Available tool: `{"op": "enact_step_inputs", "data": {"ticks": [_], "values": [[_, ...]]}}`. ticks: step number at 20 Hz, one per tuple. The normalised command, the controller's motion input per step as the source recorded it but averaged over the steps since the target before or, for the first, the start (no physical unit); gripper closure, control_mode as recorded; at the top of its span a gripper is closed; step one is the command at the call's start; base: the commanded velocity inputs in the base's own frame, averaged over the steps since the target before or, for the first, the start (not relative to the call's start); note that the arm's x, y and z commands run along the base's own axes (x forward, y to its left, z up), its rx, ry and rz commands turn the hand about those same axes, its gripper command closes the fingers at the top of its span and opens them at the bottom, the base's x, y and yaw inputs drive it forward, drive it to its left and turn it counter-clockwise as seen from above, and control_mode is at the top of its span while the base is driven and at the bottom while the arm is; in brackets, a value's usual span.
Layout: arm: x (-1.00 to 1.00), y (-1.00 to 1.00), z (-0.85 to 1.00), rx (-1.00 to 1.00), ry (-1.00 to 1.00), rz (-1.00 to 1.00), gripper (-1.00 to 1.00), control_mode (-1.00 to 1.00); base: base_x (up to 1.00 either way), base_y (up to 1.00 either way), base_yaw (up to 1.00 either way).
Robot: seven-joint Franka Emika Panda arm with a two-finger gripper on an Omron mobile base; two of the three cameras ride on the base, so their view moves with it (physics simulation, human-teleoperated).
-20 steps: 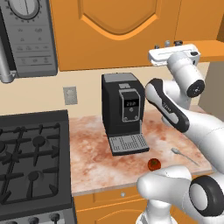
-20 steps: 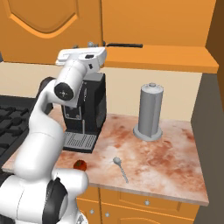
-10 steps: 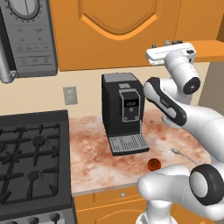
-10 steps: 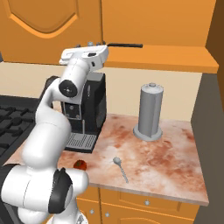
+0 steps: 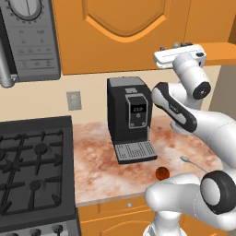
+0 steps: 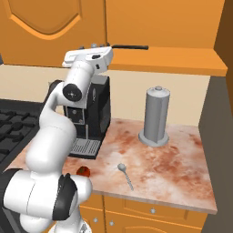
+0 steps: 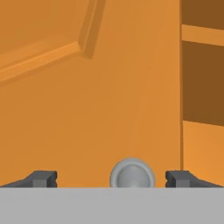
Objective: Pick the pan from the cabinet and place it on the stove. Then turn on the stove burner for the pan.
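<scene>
One gripper (image 7: 111, 178) spread around one cabinet (image 7: 109, 87) knob (image 7: 132, 173)

Gripper (image 7: 111, 179) jaws wide apart, round silver knob (image 7: 132, 174) sits between them. Closed cabinet door (image 7: 87, 109) blocks ahead; coffee machine (image 5: 129, 117) stands below.

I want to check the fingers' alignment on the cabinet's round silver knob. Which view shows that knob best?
The hand view: the knob sits large between the two open fingers, nearer the right one, against the orange cabinet door. In the left and right base views, I can't make the knob out; the hand is raised at the cabinet's lower edge.
</scene>
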Motion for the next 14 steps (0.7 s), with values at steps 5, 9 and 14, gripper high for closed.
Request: {"op": "enact_step_inputs", "data": {"ticks": [5,9,14], "values": [[0.13,0.02,0.00,0.00,-0.02,0.01,1.00,-1.00,0.00,0.00,0.00],[0.04,0.06,0.00,-0.01,-0.02,0.00,1.00,-1.00,0.00,0.00,0.00],[0.00,0.01,0.00,-0.02,0.00,0.01,1.00,-1.00,0.00,0.00,0.00]]}}
